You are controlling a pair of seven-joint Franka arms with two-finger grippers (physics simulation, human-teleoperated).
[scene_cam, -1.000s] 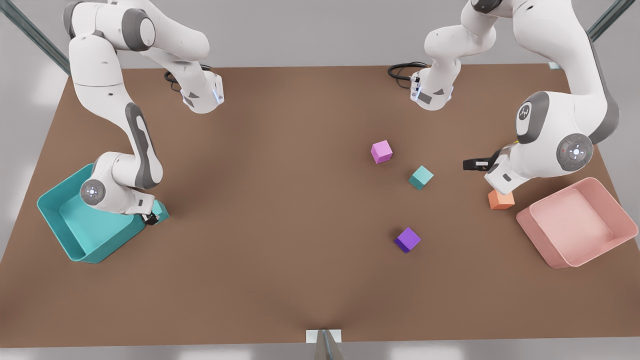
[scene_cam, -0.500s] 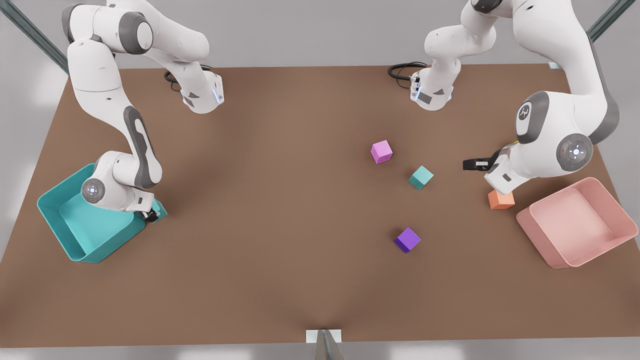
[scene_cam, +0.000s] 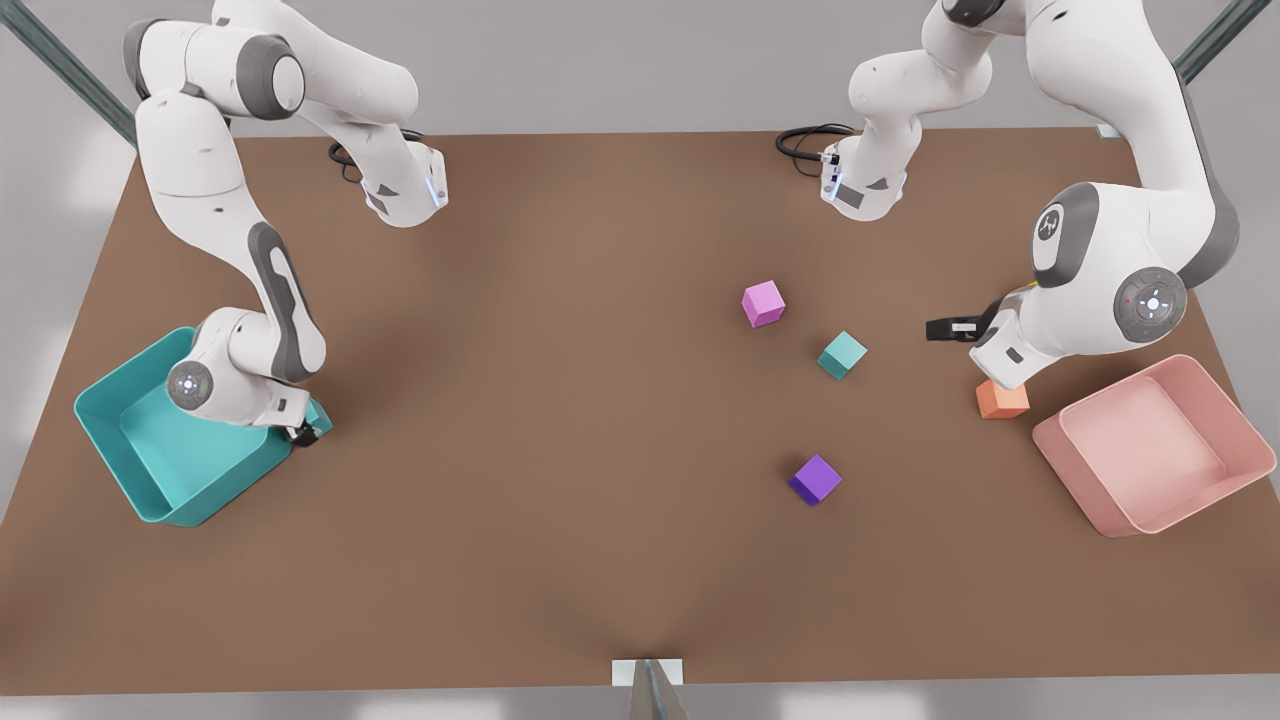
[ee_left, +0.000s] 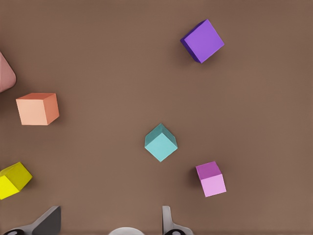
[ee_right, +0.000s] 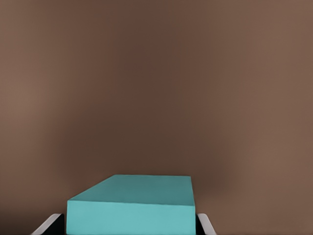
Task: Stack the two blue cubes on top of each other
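Right gripper (ee_right: 129, 226) clamps a blue cube (ee_right: 132, 205); left gripper (ee_left: 110, 223), spread, overlooks the other blue cube (ee_left: 160, 143).

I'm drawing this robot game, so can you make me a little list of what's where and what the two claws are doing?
right gripper: at the front view's left, beside the teal bin, shut on the first blue cube
left gripper: open, waiting above the loose cubes
second blue cube: alone on the table, between the pink cube and the purple cube
orange cube: beside the pink bin
stack: not yet built
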